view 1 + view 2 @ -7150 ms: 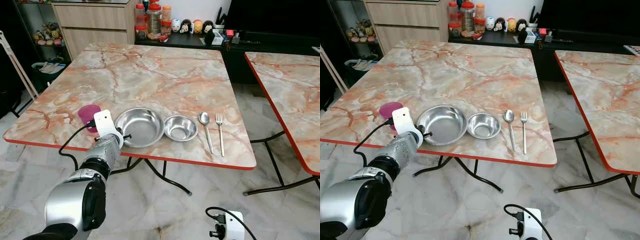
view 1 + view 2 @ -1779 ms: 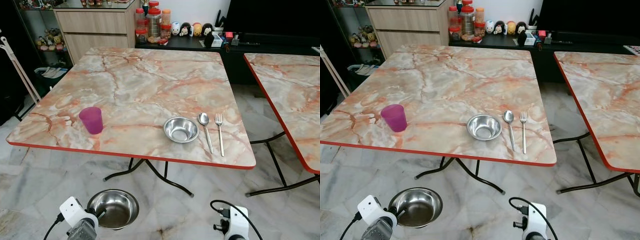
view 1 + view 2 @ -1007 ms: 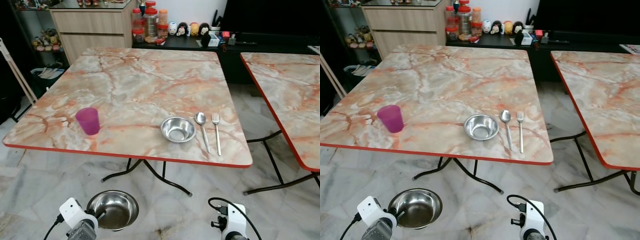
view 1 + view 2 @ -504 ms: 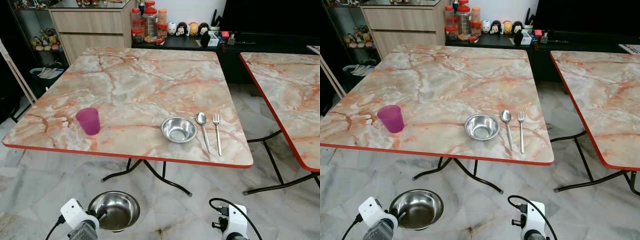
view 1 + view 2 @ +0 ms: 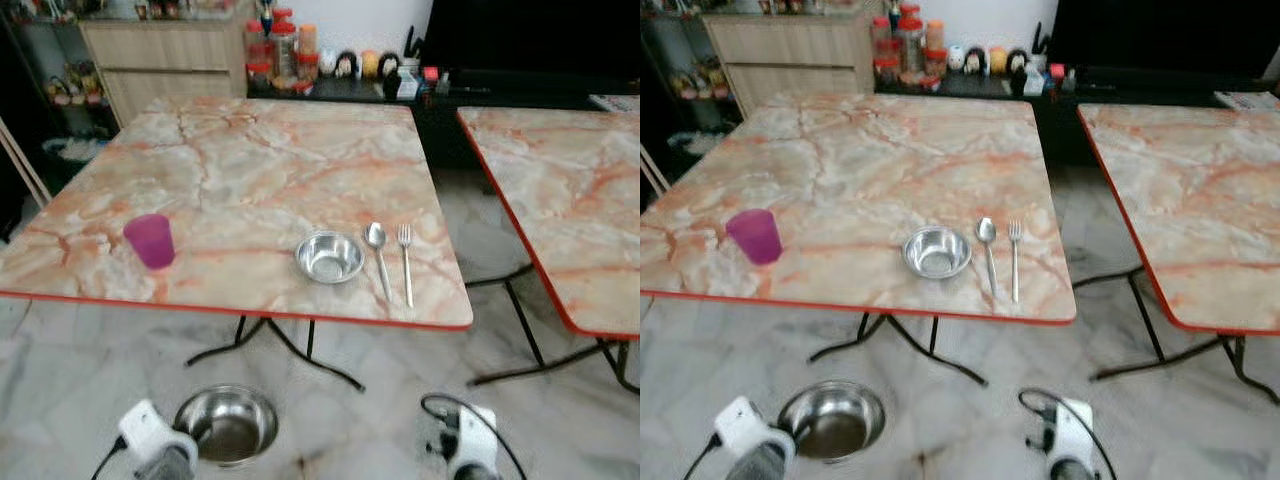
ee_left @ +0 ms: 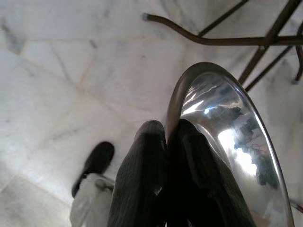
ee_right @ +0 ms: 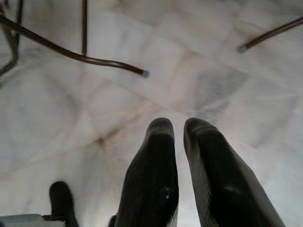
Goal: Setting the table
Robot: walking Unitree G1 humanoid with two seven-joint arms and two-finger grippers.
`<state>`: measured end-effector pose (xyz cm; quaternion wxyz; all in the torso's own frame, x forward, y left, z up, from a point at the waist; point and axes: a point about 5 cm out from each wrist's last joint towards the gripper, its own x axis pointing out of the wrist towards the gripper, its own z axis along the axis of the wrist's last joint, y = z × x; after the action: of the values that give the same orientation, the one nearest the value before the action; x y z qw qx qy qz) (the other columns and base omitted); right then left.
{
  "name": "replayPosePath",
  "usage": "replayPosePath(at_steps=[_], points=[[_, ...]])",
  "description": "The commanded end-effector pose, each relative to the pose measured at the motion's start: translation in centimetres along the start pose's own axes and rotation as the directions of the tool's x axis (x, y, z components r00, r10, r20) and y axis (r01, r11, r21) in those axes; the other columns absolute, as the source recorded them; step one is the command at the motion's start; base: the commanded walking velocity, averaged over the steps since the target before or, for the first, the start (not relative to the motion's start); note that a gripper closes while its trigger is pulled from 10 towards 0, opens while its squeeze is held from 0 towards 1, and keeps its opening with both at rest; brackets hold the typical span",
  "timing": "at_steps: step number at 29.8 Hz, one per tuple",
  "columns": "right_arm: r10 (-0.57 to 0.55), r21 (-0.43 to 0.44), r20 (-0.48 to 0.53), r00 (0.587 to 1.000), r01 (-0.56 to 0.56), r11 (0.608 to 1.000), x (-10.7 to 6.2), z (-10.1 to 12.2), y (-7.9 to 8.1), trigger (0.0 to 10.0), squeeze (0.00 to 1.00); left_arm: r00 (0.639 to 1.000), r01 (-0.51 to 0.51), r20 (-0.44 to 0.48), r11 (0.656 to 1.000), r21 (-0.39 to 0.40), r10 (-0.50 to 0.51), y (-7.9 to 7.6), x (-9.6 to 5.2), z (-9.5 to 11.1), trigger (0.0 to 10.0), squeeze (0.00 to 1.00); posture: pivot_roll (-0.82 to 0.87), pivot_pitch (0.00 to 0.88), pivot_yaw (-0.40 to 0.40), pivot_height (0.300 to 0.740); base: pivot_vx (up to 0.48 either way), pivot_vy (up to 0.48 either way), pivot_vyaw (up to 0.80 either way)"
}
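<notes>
On pale marble floor [image 5: 60, 400], two orange-veined marble tables [image 5: 280, 170], dark cabinet [image 5: 520, 90] behind

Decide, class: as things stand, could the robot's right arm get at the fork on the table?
Probably not yet. The right gripper hangs low over the floor, shut and holding nothing, below the table. The fork lies near the table's front edge beside the spoon, nothing covering it, so the arm must first rise.

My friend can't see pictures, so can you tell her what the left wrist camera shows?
The left gripper pinches the rim of a shiny steel bowl between its two black fingers, above a pale marble floor. Dark metal table legs cross behind the bowl.
</notes>
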<state>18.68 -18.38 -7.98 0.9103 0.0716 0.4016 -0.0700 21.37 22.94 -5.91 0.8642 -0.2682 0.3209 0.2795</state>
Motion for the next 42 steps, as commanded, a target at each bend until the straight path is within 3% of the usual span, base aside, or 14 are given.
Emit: replayPosePath(at_steps=[1, 42], points=[[-0.019, -0.002, 0.004, 1.000, 0.019, 1.000, 0.00, 0.28, -0.80, 10.0, 0.00, 1.000, 0.008, -0.005, 1.000, -0.006, -0.009, -0.44, -0.07, -0.38, 10.0, 0.00, -0.02, 0.000, -0.023, 0.740, 0.000, -0.315, 0.00], [-0.027, -0.002, -0.005, 1.000, 0.027, 1.000, -0.12, -0.13, -0.90, 10.0, 0.00, 1.000, 0.010, -0.005, 1.000, -0.003, -0.010, -0.25, -0.10, -0.47, 10.0, 0.00, -0.03, 0.000, -0.016, 0.740, 0.000, -0.315, 0.00]])
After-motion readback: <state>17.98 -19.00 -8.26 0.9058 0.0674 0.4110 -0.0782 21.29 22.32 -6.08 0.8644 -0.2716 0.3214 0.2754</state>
